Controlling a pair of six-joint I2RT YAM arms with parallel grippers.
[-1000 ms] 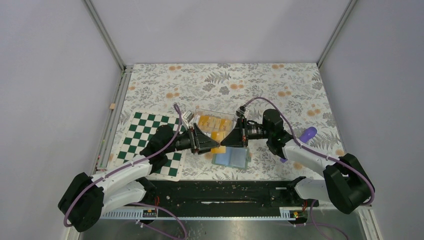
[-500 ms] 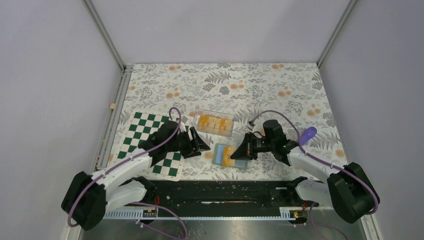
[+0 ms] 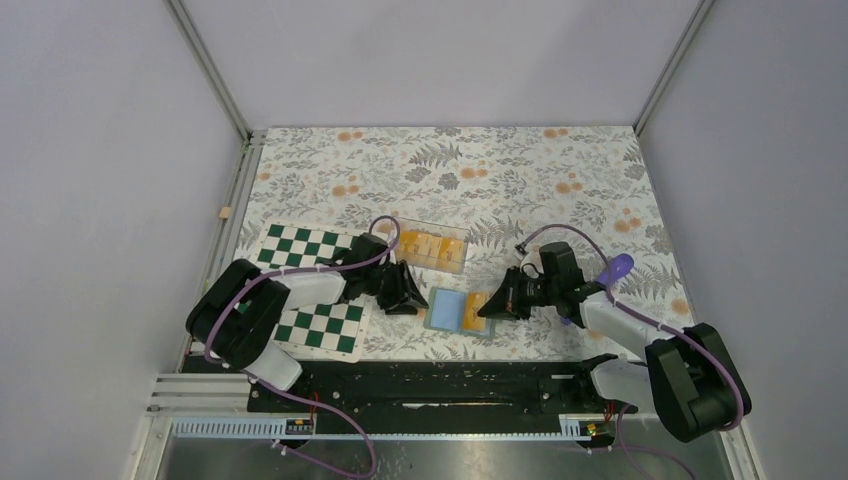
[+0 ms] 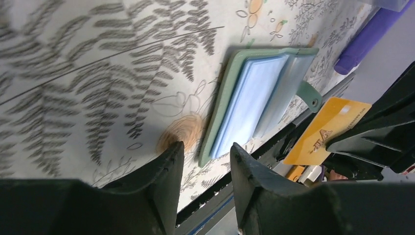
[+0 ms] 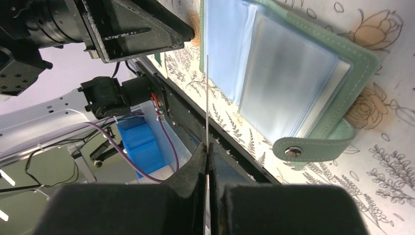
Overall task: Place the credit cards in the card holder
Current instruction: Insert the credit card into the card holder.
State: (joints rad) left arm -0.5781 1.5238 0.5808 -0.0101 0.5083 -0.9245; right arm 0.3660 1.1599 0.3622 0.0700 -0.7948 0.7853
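The card holder (image 3: 447,309) lies open on the floral mat, green-edged with clear sleeves (image 5: 288,73). My right gripper (image 3: 488,306) is shut on one orange credit card (image 3: 474,311), held low over the holder's right half. In the right wrist view that card (image 5: 207,98) shows edge-on, pointing at the sleeves. The left wrist view shows the same card (image 4: 325,132) beyond the holder (image 4: 259,98). More credit cards (image 3: 428,247) lie in a clear tray (image 3: 460,262). My left gripper (image 3: 412,300) sits just left of the holder, low over the mat, open with nothing between its fingers (image 4: 166,166).
A green-and-white chequered board (image 3: 300,280) lies at the left under my left arm. A purple object (image 3: 618,268) rests under my right arm. The black rail (image 3: 450,385) runs along the near edge. A blue box (image 5: 139,142) sits beyond the table.
The two grippers have parted after meeting over the tray. The right one carried the card down over the holder and a little right. The left one moved to the holder's left edge.
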